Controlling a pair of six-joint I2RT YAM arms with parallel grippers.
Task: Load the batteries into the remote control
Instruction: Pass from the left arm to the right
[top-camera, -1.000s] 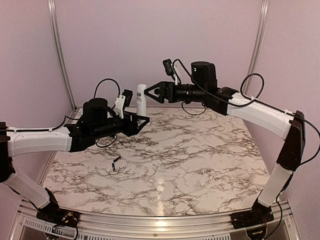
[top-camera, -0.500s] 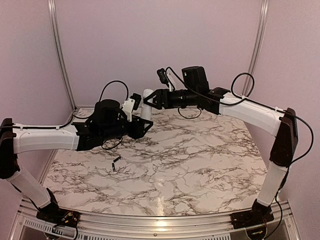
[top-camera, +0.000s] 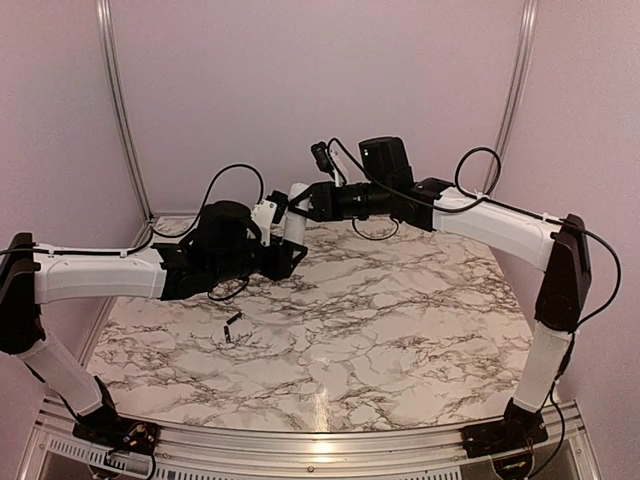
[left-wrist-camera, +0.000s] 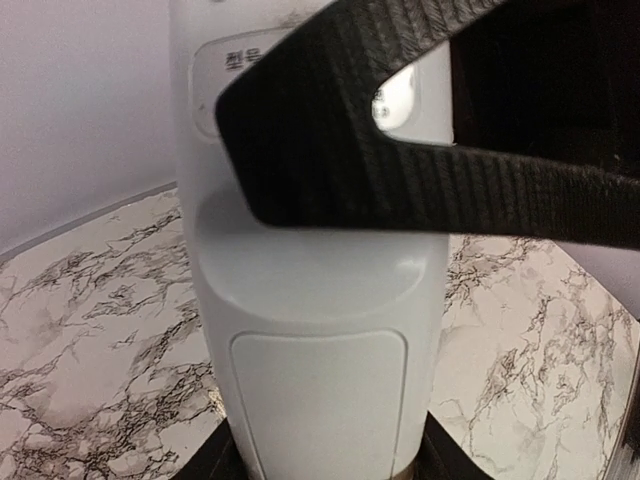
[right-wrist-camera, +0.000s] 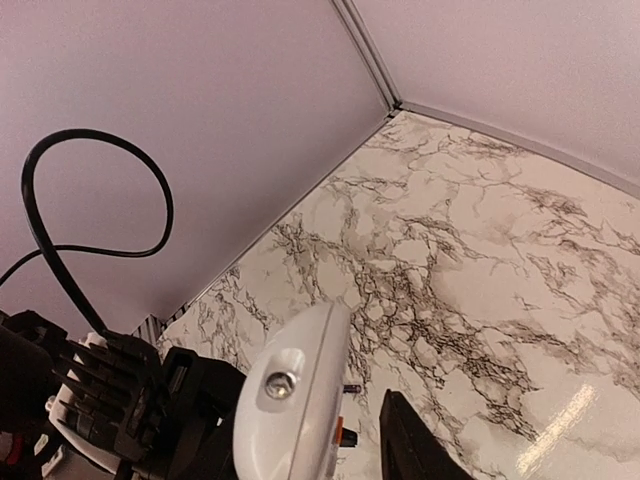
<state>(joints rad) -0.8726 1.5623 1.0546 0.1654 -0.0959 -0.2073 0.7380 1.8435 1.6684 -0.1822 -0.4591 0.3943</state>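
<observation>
Remote control (top-camera: 296, 222) stands upright above the far side of the marble table (top-camera: 420, 330), its lower end clamped between the fingers of the left gripper (top-camera: 288, 250). The right gripper (top-camera: 298, 203) reaches in from the opposite side at the remote's upper end. One ribbed finger (left-wrist-camera: 400, 180) lies across the casing in the left wrist view. From the right wrist, a sliver of table shows between the other finger (right-wrist-camera: 408, 445) and the white shell, so those jaws look parted rather than clamped, though contact on the hidden side cannot be ruled out. The batteries (top-camera: 232, 327) lie on the table well apart from both arms, toward its left side, and are not yet loaded. The smooth battery cover (left-wrist-camera: 320, 400) faces the left wrist camera and appears to be in place. The step in hand looks like a two-arm hold ahead of opening that cover. It calls for the right jaws to meet the casing squarely and gently, so the remote is neither twisted nor levered out of the left grip. They should also keep clear of the cover.
</observation>
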